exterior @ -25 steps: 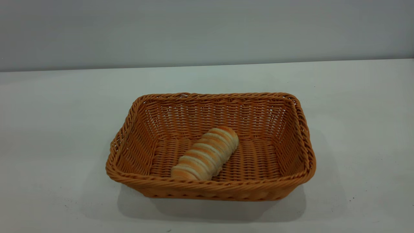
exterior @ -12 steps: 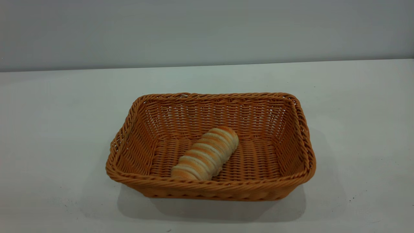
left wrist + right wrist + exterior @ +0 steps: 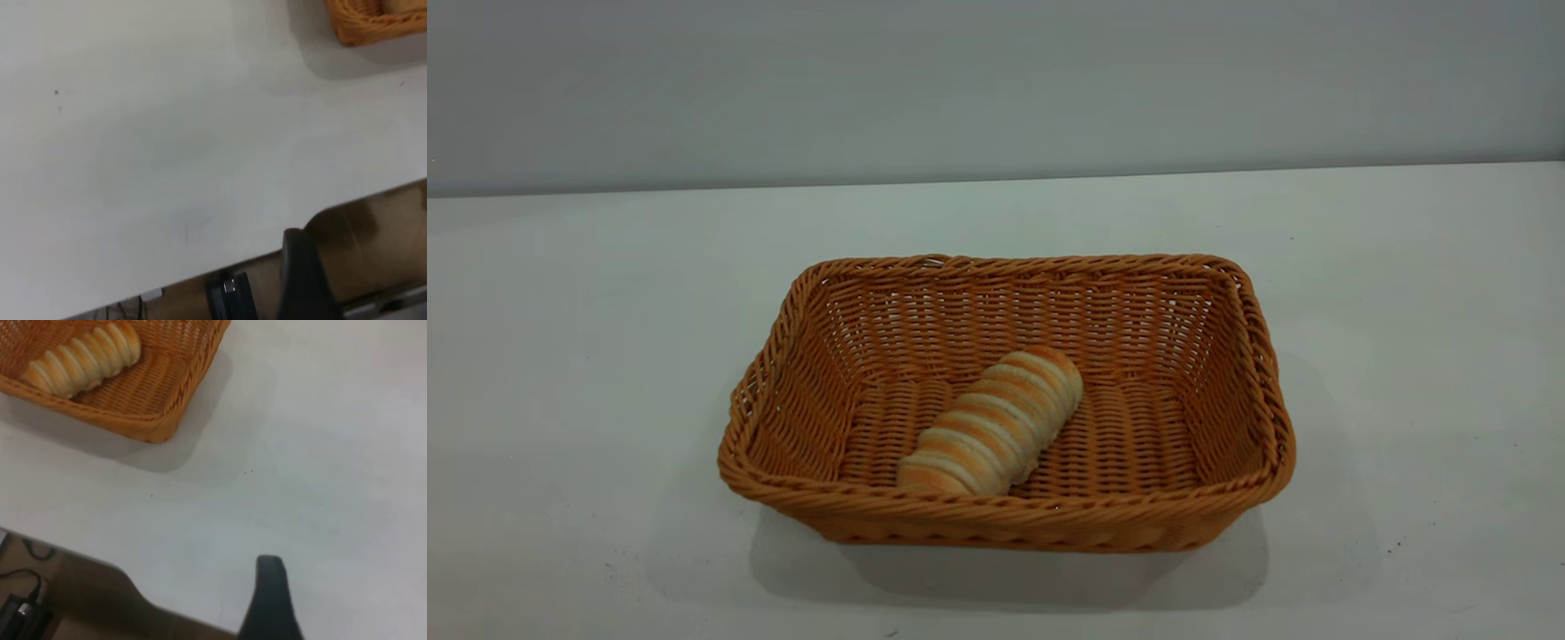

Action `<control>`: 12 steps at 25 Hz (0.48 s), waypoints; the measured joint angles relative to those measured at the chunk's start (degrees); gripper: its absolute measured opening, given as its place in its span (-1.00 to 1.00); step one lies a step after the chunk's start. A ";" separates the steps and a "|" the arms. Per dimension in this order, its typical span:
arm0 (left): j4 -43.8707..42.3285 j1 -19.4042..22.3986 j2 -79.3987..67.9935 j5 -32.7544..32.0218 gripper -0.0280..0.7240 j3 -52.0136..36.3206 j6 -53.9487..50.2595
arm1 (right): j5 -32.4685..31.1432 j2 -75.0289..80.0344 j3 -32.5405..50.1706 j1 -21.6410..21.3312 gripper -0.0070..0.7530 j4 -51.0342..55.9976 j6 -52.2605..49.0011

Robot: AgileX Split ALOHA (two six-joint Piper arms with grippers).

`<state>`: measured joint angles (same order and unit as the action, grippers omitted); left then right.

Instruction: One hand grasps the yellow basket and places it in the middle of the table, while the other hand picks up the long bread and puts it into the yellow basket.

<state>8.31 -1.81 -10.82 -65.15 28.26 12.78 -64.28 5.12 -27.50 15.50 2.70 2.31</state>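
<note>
The yellow basket [image 3: 1005,524] stands near the middle of the white table [image 3: 569,356]. The long bread [image 3: 991,422] lies slantwise on its floor, one end against the front wall. Neither gripper shows in the exterior view. In the right wrist view the basket [image 3: 153,420] with the bread [image 3: 83,357] lies well away from my right gripper [image 3: 270,600], a dark shape over bare table near its edge. In the left wrist view only a corner of the basket [image 3: 373,27] shows, far from my left gripper [image 3: 300,267], which hangs at the table's edge. Both are empty.
A plain grey wall [image 3: 996,89] runs behind the table. The table's near edge [image 3: 200,280] shows in the wrist views, with a brown floor and dark cables [image 3: 23,607] below it. A few dark specks [image 3: 248,472] mark the tabletop.
</note>
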 joint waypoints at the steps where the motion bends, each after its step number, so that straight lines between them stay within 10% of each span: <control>1: 0.00 0.00 0.35 0.08 0.43 0.00 -0.02 | 0.00 0.00 0.00 0.00 0.56 0.00 -0.01; 12: 0.00 0.00 0.90 0.07 0.43 0.00 -0.06 | 0.00 0.00 0.00 0.00 0.56 0.00 -0.06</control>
<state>8.31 -1.81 -9.92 -65.09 28.26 12.72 -64.28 5.12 -27.50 15.50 2.70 2.25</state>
